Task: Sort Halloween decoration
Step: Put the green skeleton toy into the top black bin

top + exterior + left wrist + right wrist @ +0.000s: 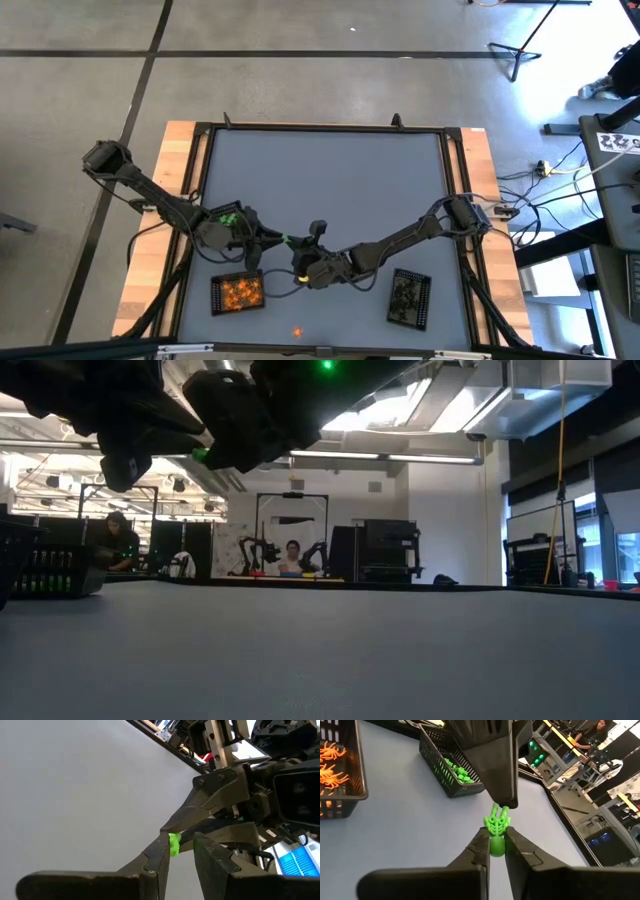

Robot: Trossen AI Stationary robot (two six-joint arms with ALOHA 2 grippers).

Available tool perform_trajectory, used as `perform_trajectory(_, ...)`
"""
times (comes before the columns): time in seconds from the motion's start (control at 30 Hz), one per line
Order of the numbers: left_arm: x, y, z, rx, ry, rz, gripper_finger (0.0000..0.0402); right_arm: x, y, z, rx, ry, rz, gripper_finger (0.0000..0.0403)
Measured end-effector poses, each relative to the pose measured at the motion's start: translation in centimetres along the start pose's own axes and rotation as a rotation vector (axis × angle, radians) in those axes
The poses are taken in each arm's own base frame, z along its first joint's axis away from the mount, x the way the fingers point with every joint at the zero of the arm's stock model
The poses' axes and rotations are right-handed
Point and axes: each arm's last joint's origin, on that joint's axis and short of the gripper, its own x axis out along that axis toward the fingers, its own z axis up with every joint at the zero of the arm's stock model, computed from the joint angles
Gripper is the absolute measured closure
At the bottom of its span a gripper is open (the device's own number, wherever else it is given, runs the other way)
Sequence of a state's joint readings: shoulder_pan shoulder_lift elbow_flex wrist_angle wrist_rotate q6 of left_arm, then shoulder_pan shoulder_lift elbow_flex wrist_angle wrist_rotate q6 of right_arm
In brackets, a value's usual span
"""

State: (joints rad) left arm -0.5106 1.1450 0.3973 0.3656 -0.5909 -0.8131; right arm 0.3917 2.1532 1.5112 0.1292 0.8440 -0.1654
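A small bright green skeleton-like trinket (497,822) hangs in the air above the table's near middle. My right gripper (496,834) is shut on it and shows in the high view (297,252) reaching in from the right. My left gripper (180,842) meets it tip to tip from the left (278,238). Its fingers stand apart, with the trinket's thin leg end (499,811) at their tips (502,801). In the left wrist view the green piece (173,845) lies against one finger only. My right gripper pinches the trinket's round head end (496,846) between its two fingers. The fingers come from the table's near right, roughly level. The trinket sticks out past the fingertips, lifted clear of the table. My left gripper: whether its fingertips touch the leg end, I cannot tell.
A black basket of green trinkets (228,214) sits under the left arm. A basket of orange ones (238,292) stands near the front left, and a basket of dark ones (408,298) at the front right. One orange trinket (297,331) lies loose by the near edge.
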Motion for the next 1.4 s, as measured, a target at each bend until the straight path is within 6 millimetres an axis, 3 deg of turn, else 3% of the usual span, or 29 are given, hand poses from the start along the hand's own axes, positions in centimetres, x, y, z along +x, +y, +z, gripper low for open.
perform_trajectory(1.4, -0.04, 0.2, -0.3, -0.002, 0.022, 0.018, 0.0321, 0.44, -0.45, 0.44, 0.018, -0.036, 0.036, 0.037)
